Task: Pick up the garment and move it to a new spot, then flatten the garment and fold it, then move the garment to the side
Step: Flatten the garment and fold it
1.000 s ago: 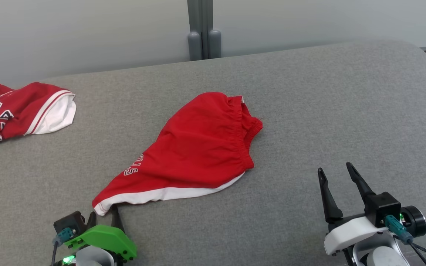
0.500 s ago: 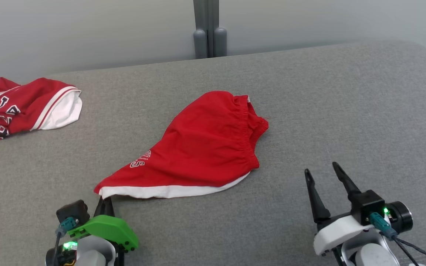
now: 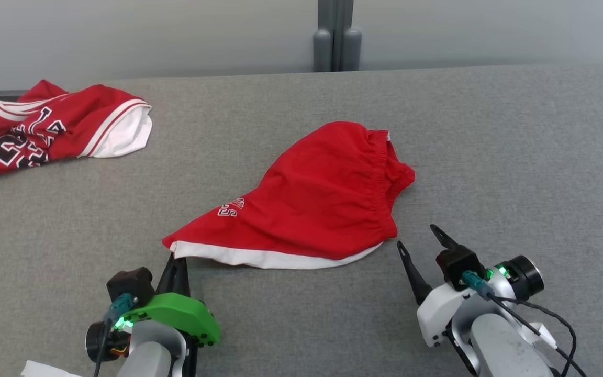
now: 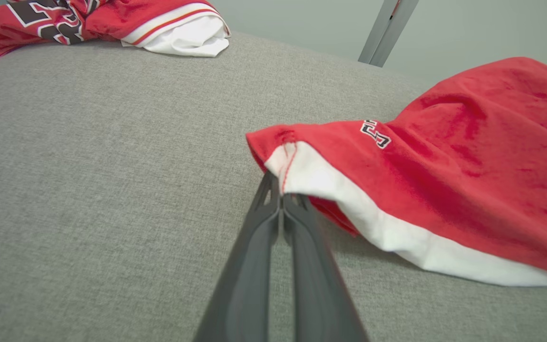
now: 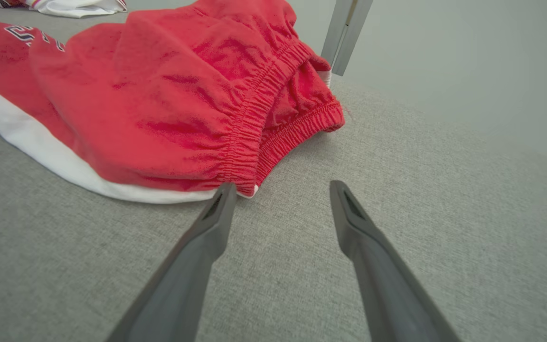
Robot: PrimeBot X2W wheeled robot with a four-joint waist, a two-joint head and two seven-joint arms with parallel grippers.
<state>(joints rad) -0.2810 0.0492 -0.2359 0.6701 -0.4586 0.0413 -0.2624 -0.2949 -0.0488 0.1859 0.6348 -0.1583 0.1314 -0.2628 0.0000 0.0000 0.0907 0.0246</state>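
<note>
Left gripper (image 4: pixel 281 186) has clamped one pair of shorts (image 3: pixel 322 199); one jersey (image 3: pixel 55 131).

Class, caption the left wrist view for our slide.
Left gripper, shut, pinches the white-hemmed corner of soft red shorts on a grey woven surface.

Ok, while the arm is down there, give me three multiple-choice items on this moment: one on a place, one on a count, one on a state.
1. Where does the numbered jersey lie?
A) at the far left of the grey upholstered surface, apart from the red shorts
B) under the red shorts
C) at the surface's right edge

2. How many red garments are on the surface?
A) one
B) two
C) three

3. How is the left tool?
A) open above the red shorts
B) shut on the white hem corner of the red shorts
C) open beside the jersey

Answers:
1 A: the head view shows it at the far left.
2 B: only the jersey and the shorts.
3 B: the left wrist view shows its fingers together at the hem corner.
</note>
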